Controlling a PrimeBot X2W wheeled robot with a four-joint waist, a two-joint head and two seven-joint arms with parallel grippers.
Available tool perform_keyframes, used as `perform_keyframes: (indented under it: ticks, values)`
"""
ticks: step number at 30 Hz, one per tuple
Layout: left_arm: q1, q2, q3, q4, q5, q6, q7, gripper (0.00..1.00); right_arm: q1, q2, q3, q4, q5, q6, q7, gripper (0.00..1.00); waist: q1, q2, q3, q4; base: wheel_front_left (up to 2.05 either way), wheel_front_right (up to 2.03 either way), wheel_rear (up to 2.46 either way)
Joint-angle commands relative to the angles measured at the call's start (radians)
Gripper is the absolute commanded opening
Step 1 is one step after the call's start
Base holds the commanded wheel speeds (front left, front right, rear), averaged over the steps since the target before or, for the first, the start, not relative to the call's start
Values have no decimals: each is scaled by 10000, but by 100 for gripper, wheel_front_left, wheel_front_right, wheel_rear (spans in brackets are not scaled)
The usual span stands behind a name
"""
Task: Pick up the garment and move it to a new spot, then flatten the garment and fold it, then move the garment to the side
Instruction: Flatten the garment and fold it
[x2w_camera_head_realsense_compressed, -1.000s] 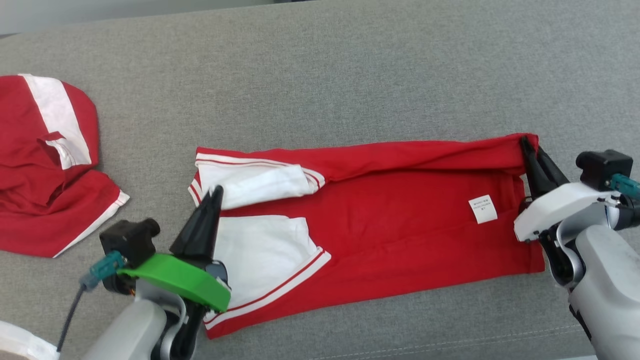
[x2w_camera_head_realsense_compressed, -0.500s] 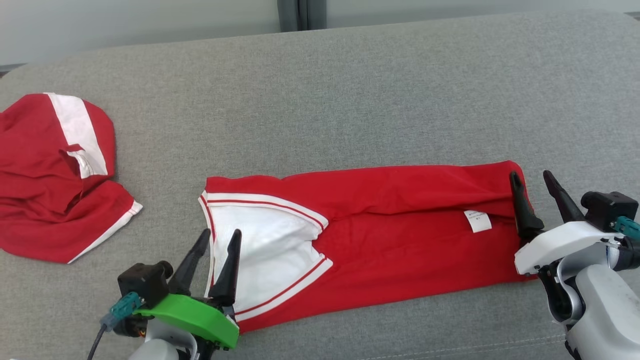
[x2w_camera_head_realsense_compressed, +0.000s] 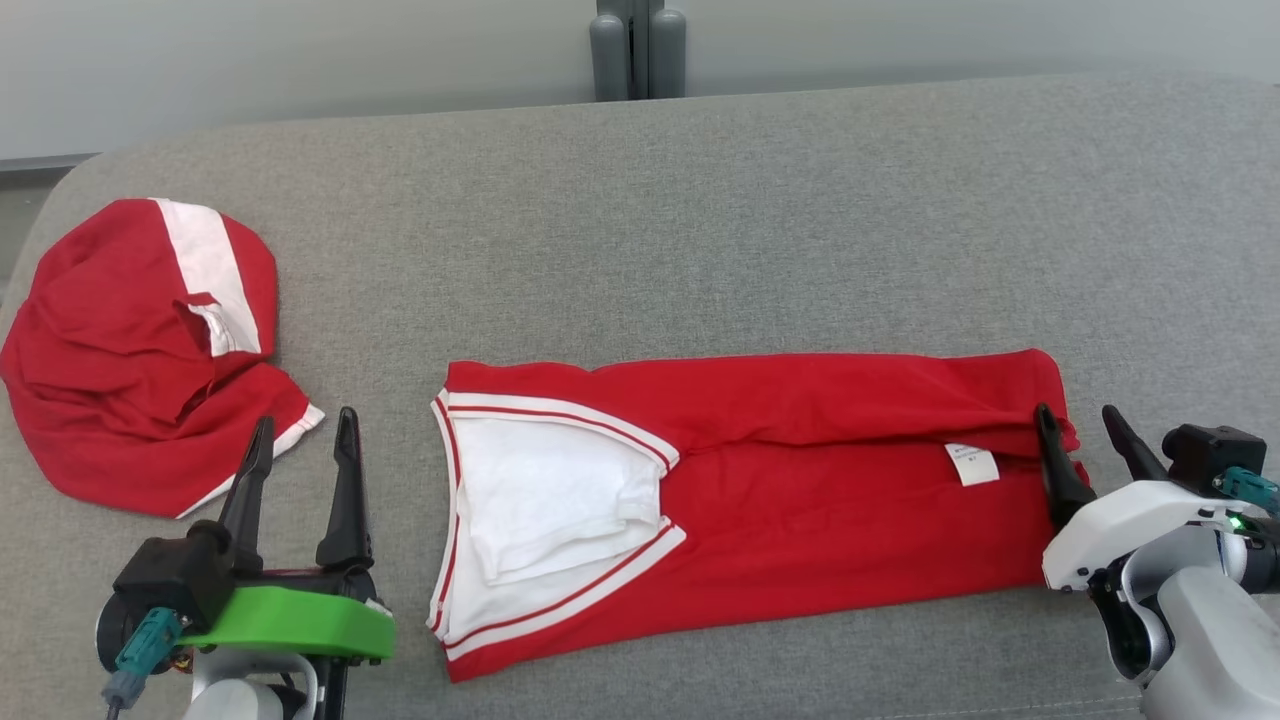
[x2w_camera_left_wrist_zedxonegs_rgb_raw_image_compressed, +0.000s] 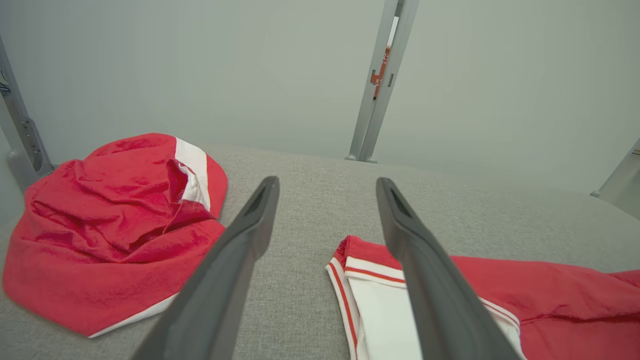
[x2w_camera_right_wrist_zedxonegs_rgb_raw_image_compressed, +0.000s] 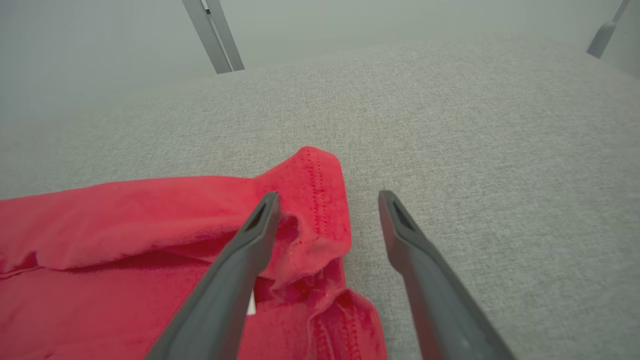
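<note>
Garment (x2w_camera_head_realsense_compressed: 820, 500) folded flat — second garment (x2w_camera_head_realsense_compressed: 130, 370) crumpled — two total.

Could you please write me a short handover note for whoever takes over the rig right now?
Left gripper: open, empty, above the grey cushion between the two garments.
Right gripper: open, empty, at the garment's right end, one finger over the hem.
Garment: lies flat on the cushion as a long strip, its long sides folded in and the white part at its left end.
Second red garment: crumpled at the far left, apart from it.
Done: flattened, lengthwise fold.
Left: probably folding end to end, then moving it to the side.
</note>
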Motion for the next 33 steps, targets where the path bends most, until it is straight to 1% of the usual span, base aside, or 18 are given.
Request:
perform_keyframes:
  ticks: [1,3,7,9,10,11,12,17,20,26,31,33]
  values:
    - [242,-63,248,22,318,-121,-1,100,-114,38,3,229,-1,-16,28,100,1,0,11,69,0,0,0]
    - [498,-470,1033,118,887,-477,-1,100,-281,152,45,984,89,-16,42,100,1,0,43,146,0,0,0]
    - [805,-942,1913,430,1559,-909,-1,100,-369,410,366,1869,427,-16,175,100,1,0,10,178,0,0,0]
    - [828,-1058,2150,528,1745,-1005,-1,100,-375,509,493,2120,603,-16,227,48,1,0,-13,168,0,0,0]
    - [832,-1114,2248,585,1843,-1061,-1,100,-371,542,574,2240,689,-16,265,35,1,0,-23,166,0,0,0]
    - [823,-1169,2346,620,1940,-1122,-1,100,-374,581,647,2340,794,-16,268,16,1,0,-34,167,0,0,0]
    - [813,-1208,2423,631,1982,-1144,-1,100,-386,617,699,2434,879,-16,273,0,1,0,-45,165,0,0,0]
    - [784,-1393,2670,648,2190,-1296,-1,100,-530,598,892,2782,1254,-22,194,0,1,0,-138,172,0,0,0]
    - [818,-1419,2764,625,2303,-1355,-1,100,-635,448,882,2834,1389,-24,72,0,1,0,-263,146,0,0,0]
    - [1047,-1481,2909,585,2499,-1407,-1,100,-603,-161,525,2896,1580,-22,-90,0,1,0,-669,30,0,0,0]
    - [1233,-1504,2949,554,2598,-1451,-1,100,-502,-960,19,2970,1583,-19,-118,0,1,0,-982,-82,0,0,0]
    - [1280,-1508,2961,532,2586,-1461,-1,100,-534,-1182,-175,2895,1512,-19,-108,0,1,0,-1055,-119,0,0,0]
